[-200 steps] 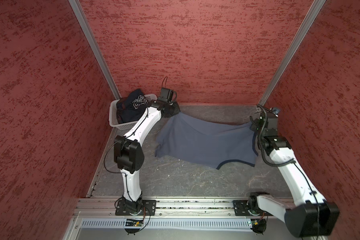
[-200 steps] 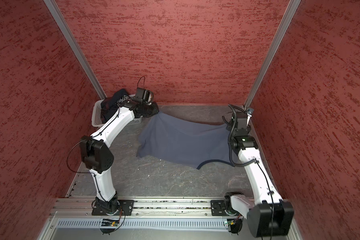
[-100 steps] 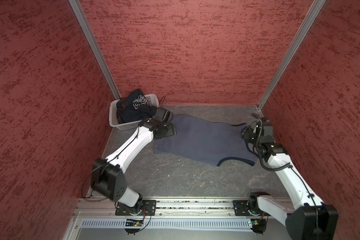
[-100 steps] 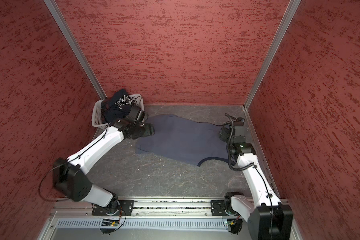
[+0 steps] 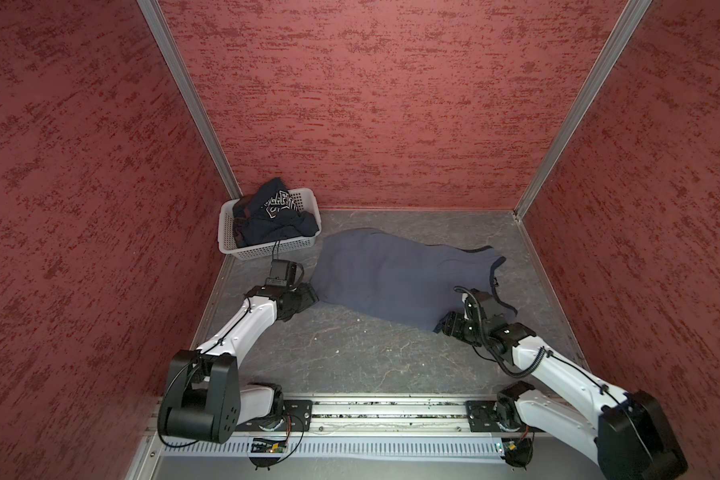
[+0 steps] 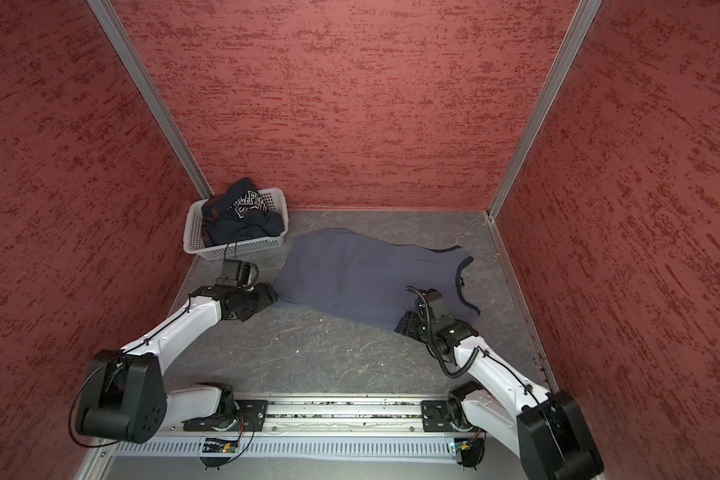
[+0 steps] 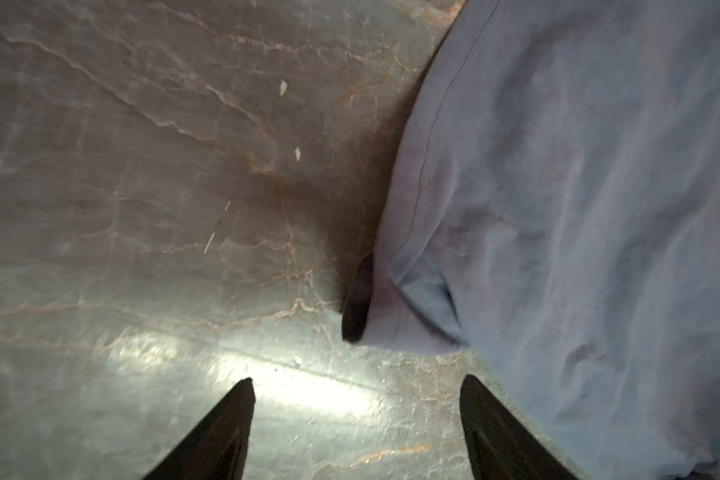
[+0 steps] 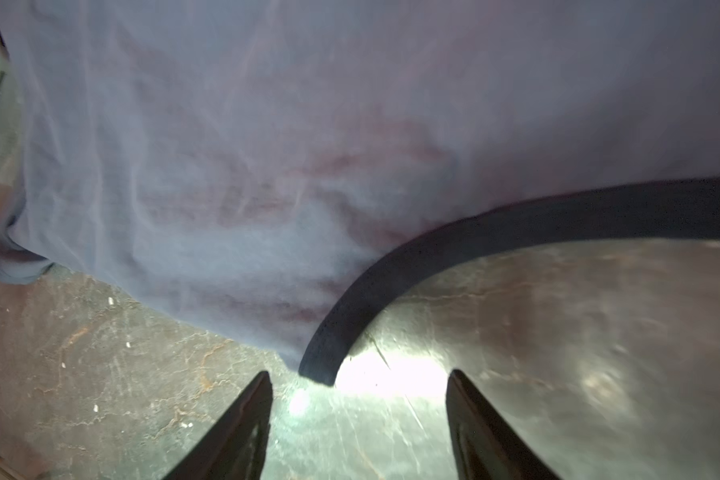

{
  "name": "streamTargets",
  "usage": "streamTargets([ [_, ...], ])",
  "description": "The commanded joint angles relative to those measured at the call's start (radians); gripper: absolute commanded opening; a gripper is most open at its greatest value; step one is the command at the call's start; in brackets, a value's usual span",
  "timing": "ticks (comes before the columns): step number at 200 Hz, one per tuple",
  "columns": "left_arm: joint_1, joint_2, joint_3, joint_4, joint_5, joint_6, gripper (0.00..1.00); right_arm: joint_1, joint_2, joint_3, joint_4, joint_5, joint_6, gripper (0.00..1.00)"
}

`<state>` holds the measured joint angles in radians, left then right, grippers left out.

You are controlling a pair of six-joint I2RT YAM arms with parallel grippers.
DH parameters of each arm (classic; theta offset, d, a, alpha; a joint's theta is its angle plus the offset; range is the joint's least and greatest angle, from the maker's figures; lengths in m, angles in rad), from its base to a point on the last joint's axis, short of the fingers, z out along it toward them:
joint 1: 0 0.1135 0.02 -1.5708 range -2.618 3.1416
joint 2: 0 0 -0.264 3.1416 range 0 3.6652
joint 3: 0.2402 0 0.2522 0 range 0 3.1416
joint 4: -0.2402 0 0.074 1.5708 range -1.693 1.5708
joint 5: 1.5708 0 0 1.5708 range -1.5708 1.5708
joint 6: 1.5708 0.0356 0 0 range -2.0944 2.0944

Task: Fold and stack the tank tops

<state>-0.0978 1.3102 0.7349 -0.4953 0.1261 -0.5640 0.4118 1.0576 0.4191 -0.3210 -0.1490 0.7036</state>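
2 spread pincers [image 7: 357,379] [image 8: 359,373] beside grey tank top [image 5: 391,274].

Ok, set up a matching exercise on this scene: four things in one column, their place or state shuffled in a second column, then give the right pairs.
Things
1. grey-blue tank top
2. navy tank top
3. left fingers
4. right fingers

Place or state
A. open, at the dark curved trim
B. bunched in the white basket
C. spread out on the table
D. open, by the stitched hem corner

Pairs: 1-C, 2-B, 3-D, 4-A
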Motion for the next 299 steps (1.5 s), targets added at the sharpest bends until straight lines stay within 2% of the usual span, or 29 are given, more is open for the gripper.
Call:
streamTargets([
  [1, 0.018, 0.042, -0.002, 0.108, 0.066, 0.009, 0.75, 0.031, 0.050, -0.004, 0.156, -0.030, 0.066, 0.61],
  [30, 0.018, 0.088, -0.001, 0.139, 0.095, 0.007, 0.67, 0.056, 0.096, -0.012, 0.209, -0.034, 0.088, 0.52],
  [53, 0.018, 0.115, 0.004, 0.151, 0.104, 0.006, 0.57, 0.065, 0.115, -0.011, 0.231, -0.041, 0.090, 0.39],
  [90, 0.017, 0.140, 0.010, 0.164, 0.111, 0.006, 0.41, 0.068, 0.105, 0.012, 0.207, -0.013, 0.078, 0.12],
  [120, 0.012, 0.164, 0.020, 0.169, 0.122, 0.008, 0.29, 0.068, 0.061, 0.033, 0.168, 0.030, 0.068, 0.00],
  [153, 0.010, 0.152, 0.028, 0.158, 0.129, 0.000, 0.04, 0.068, 0.009, 0.071, 0.098, 0.083, 0.049, 0.00],
  [166, 0.007, 0.110, 0.034, 0.144, 0.136, -0.006, 0.00, 0.068, -0.038, 0.105, 0.020, 0.125, 0.027, 0.00],
  [187, 0.017, -0.004, 0.063, 0.084, 0.209, -0.013, 0.00, 0.068, -0.147, 0.210, -0.171, 0.248, -0.035, 0.00],
  [215, 0.017, -0.232, 0.106, -0.023, 0.113, 0.018, 0.00, 0.064, -0.267, 0.367, -0.362, 0.406, -0.120, 0.00],
  [239, 0.021, -0.320, 0.117, -0.020, 0.067, 0.021, 0.00, 0.053, -0.226, 0.481, -0.391, 0.440, -0.178, 0.00],
  [266, 0.022, -0.153, 0.193, -0.038, 0.078, 0.020, 0.00, -0.020, -0.069, 0.548, -0.285, 0.383, -0.248, 0.00],
  [283, 0.017, -0.033, 0.237, -0.035, 0.102, 0.027, 0.00, -0.109, 0.058, 0.554, -0.188, 0.215, -0.271, 0.00],
  [299, 0.011, 0.064, 0.269, -0.031, 0.123, 0.038, 0.00, -0.155, 0.167, 0.556, -0.128, 0.109, -0.278, 0.00],
])
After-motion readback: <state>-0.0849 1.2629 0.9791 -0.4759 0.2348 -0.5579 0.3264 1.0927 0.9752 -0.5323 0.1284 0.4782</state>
